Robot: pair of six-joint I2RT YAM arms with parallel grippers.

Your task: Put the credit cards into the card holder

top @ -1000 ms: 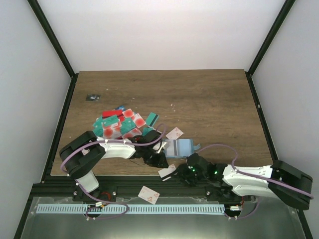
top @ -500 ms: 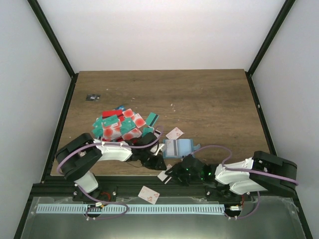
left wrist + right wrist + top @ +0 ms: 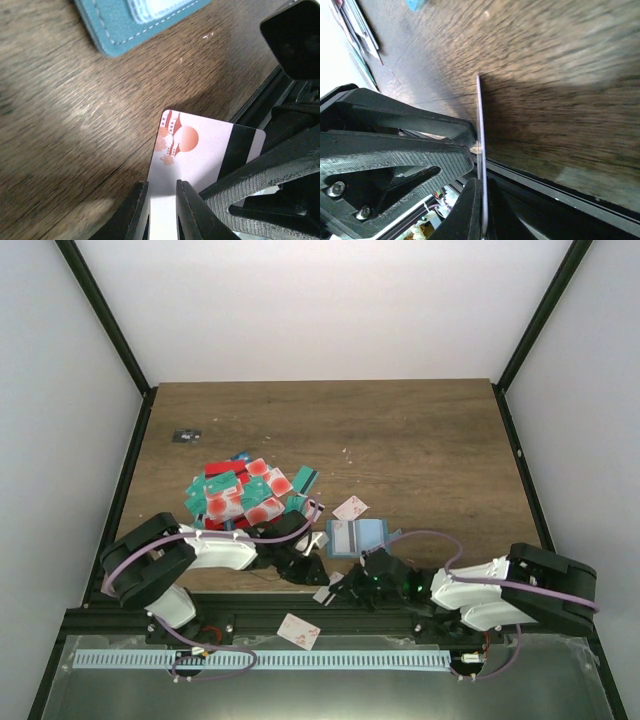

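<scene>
One white card (image 3: pixel 200 155) with a black stripe is pinched by both the left hand (image 3: pixel 161 210) and right hand (image 3: pixel 479 200).

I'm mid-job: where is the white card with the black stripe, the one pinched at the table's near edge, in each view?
Top external: white, black-striped plastic card, bottom centre, between the grippers.
Left wrist: card, lower centre, face-on.
Right wrist: card, centre, edge-on, a thin line.
Shared landmark: teal-blue folding card holder, blurred at the right wrist's top edge.

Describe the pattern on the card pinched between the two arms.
White card with reddish-orange blotches and a black stripe; clearest in the left wrist view.
</scene>
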